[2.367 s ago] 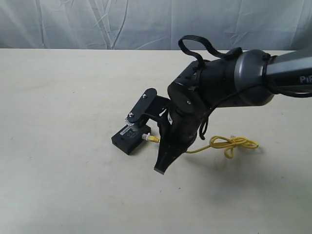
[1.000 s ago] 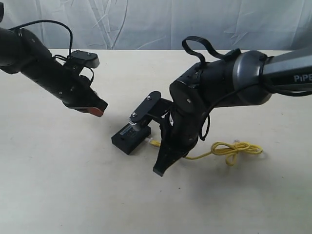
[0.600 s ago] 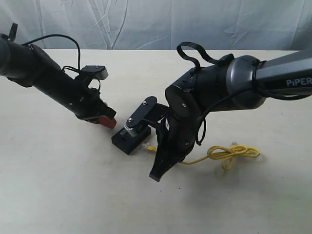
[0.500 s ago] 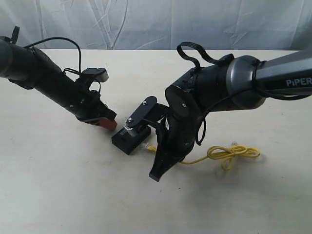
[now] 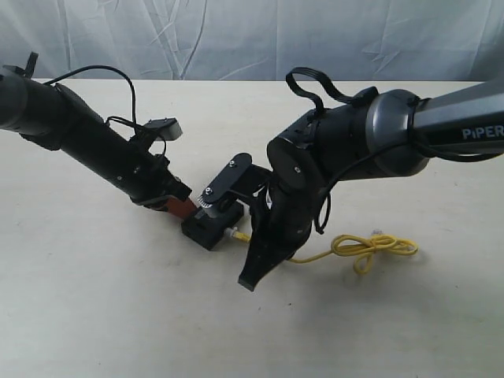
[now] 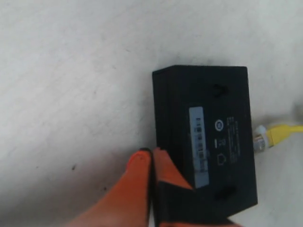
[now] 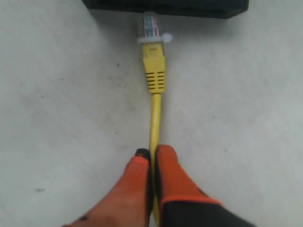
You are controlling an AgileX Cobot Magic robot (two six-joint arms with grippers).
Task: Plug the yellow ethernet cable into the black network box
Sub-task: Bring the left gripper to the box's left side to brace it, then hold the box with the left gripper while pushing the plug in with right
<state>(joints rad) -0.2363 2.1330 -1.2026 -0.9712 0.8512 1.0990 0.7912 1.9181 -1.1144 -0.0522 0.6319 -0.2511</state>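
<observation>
The black network box (image 5: 206,230) lies flat on the table, its white label (image 6: 199,144) facing up. My left gripper (image 6: 151,153) is shut with nothing between its orange fingers; its tip (image 5: 183,208) rests against one side of the box. My right gripper (image 7: 152,153) is shut on the yellow ethernet cable (image 7: 155,113), a short way behind the plug. The clear plug (image 7: 150,23) points at the opposite side of the box (image 7: 165,5) and its tip meets that face; I cannot tell whether it sits in a port. The cable's knotted loop (image 5: 374,246) trails on the table behind.
The pale table (image 5: 94,315) stretches all around the box. A wrinkled light sheet (image 5: 197,39) hangs behind the far edge. The right arm's black wire loop (image 5: 315,79) arches above its wrist.
The left arm has come in from the left and lowered until its shut tip touches the box. My right gripper has carried the plug slightly closer to the box.
</observation>
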